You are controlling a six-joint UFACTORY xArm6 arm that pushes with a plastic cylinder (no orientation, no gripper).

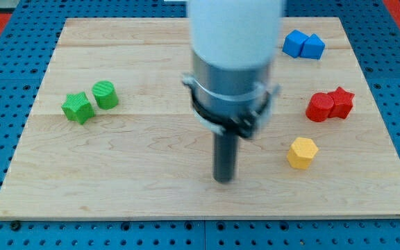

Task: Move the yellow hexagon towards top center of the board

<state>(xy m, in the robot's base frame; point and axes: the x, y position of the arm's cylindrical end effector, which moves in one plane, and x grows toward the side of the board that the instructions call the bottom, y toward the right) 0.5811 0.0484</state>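
Note:
The yellow hexagon (302,152) lies on the wooden board (117,180) at the view's lower right. My tip (223,178) rests on the board to the left of the yellow hexagon and slightly lower, with a clear gap between them. The arm's white and grey body rises above the tip and hides the board's top center.
A green star (78,107) and a green cylinder (105,94) sit together at the left. Two blue blocks (303,45) touch at the upper right. A red cylinder (319,107) and a red star (341,102) touch at the right, just above the yellow hexagon.

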